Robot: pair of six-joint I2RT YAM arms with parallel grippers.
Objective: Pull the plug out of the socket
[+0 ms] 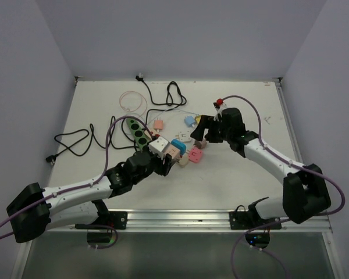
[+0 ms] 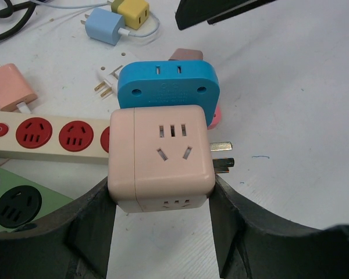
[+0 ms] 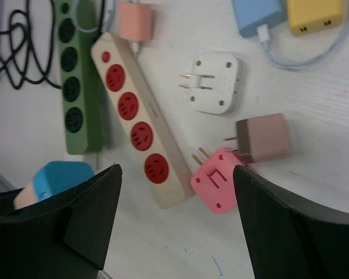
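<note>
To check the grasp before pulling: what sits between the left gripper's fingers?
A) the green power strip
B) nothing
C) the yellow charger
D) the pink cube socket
D: the fingers of the left gripper press both sides of the pink cube socket.

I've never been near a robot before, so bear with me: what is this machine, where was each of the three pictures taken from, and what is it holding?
It is two robot arms bolted to a table. One picture looks down from above; the other two come from a camera on each wrist. The left tool grips a pink cube adapter, with a blue adapter right behind it. The right tool hangs open and empty over a cream power strip, a green strip and a pink plug.
</note>
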